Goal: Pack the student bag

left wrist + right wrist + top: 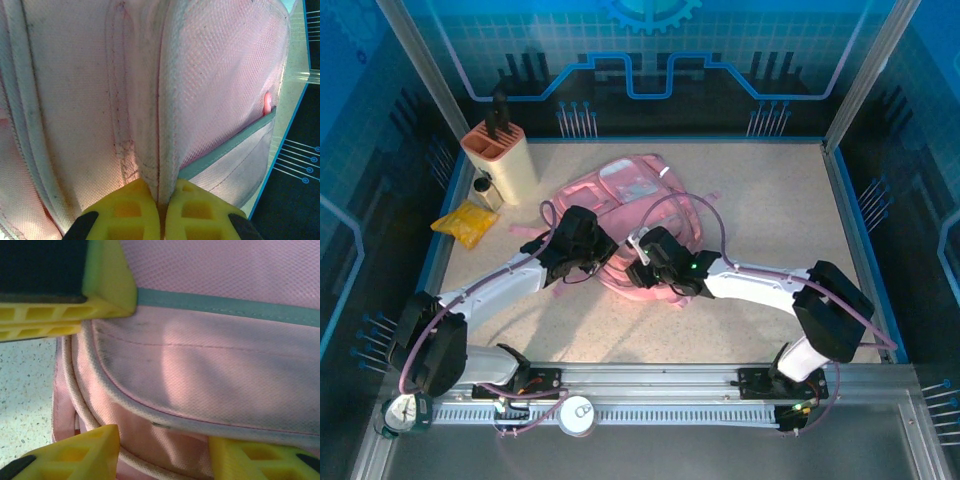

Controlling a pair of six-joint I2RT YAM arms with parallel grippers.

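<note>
You look down on a beige speckled table (770, 200) with a blue edge (848, 215). Behind it, the back wall (720, 60) is a blue gridded panel with circuit lines and a gear emblem (650, 12). Aluminium posts (420, 70) rise at the far corners, and a ribbed metal rail (660, 412) runs along the near edge. The light is uneven.

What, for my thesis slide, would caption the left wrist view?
Close-up: the left gripper shut on a raised seam of the pink student bag.
</note>
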